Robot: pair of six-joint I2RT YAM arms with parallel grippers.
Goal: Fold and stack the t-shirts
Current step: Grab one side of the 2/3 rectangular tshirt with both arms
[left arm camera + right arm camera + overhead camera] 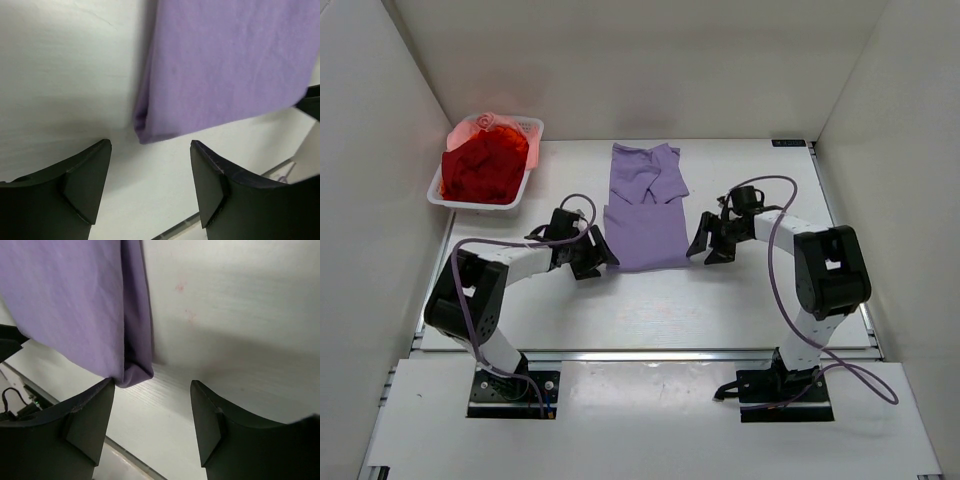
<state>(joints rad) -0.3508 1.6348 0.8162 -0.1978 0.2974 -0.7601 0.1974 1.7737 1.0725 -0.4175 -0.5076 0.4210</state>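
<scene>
Your left tool (602, 262) and right tool (705, 255) gape empty, the part-folded lavender t-shirt (645, 215) between them. The red t-shirt (480, 170) is not yet folded.

Pink tee (486, 123) mostly hidden under red tee (480, 168).

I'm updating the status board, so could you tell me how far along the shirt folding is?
Done: the purple shirt lies partly folded on the table. In hand: nothing; the left gripper and right gripper stand open at its near corners. Remaining: finishing that fold, then the red shirt and pink shirt in the basket.
</scene>
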